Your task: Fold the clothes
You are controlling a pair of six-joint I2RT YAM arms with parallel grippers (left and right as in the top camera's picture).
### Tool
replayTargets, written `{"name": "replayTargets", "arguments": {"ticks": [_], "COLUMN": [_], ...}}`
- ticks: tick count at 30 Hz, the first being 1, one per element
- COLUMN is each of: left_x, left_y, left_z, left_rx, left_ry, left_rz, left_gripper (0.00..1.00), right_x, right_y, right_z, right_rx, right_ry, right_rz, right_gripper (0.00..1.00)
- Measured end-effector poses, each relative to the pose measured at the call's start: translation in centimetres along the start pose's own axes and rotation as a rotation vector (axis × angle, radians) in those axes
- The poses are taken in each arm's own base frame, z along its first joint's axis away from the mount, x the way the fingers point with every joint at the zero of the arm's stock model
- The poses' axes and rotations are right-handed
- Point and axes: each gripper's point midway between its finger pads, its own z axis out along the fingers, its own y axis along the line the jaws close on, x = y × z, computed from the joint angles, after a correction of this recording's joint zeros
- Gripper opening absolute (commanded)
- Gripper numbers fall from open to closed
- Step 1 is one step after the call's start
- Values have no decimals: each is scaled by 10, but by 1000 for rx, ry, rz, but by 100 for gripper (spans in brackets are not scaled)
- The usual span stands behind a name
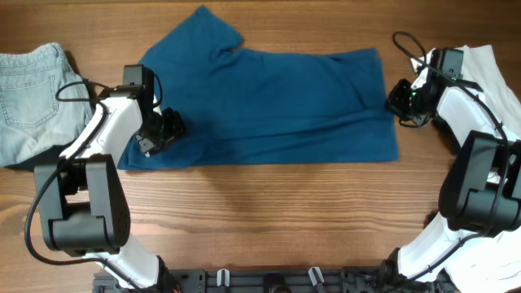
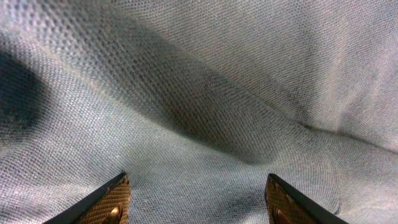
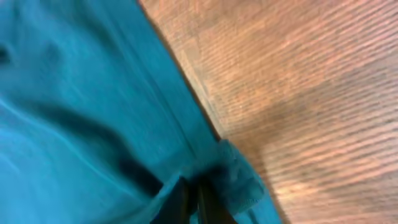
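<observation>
The deep-blue T-shirt lies spread across the middle of the table, folded lengthwise, with a sleeve at the top left. My left gripper is over its left end, open, with bare fabric between the two fingertips. My right gripper is at the shirt's right edge and is shut on the blue hem, the fingers pinched together.
A pale-blue denim piece lies at the far left beside the left arm. A white garment lies at the far right under the right arm. Bare wooden table runs along the front.
</observation>
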Motion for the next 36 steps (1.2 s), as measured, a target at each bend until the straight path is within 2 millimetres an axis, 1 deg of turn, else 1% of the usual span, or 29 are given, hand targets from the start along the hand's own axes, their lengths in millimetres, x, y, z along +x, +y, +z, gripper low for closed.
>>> {"name": "replayTargets", "arguments": {"ticks": [1,3,5,6,9,11,16,20,23,25,26,27,29,31,33,35,36], "left_x": [0,0,0,0,0,0,0,0,0,0,-2,-1,8,20,23,33,36], "left_y": [0,0,0,0,0,0,0,0,0,0,-1,1,6,13,15,20,22], "left_z": [0,0,0,0,0,0,0,0,0,0,1,4,10,17,18,19,19], "left_rx": [1,0,0,1,0,0,0,0,0,1,4,4,-7,-25,-30,-37,-40], "left_ry": [-1,-2,-2,-1,-1,-1,-1,0,-1,-2,-11,-10,11,47,54,70,76], "left_rz": [0,0,0,0,0,0,0,0,0,0,1,1,-2,-8,-8,-12,-13], "left_gripper": [69,70,70,70,70,70,71,73,73,73,72,71,66,60,59,53,53], "right_x": [-3,-4,0,7,36,50,65,70,79,80,81,83,88,92,95,98,100], "right_y": [1,2,1,-1,-10,-11,3,2,-7,-9,-16,-18,-30,-44,-55,-69,-73], "right_z": [0,0,0,-1,-4,-5,0,3,11,11,10,8,3,-3,-8,-15,-18], "right_rx": [-6,-12,-11,-2,33,37,29,39,56,66,108,126,200,283,354,437,463], "right_ry": [-12,-14,1,31,153,204,230,238,232,223,219,226,242,255,263,269,273], "right_rz": [7,24,27,27,-21,-91,-234,-290,-310,-318,-304,-297,-264,-225,-199,-164,-151], "right_gripper": [25,24,22,19,19,20,20,20,20,20,20,19,19,18,18,14,12]}}
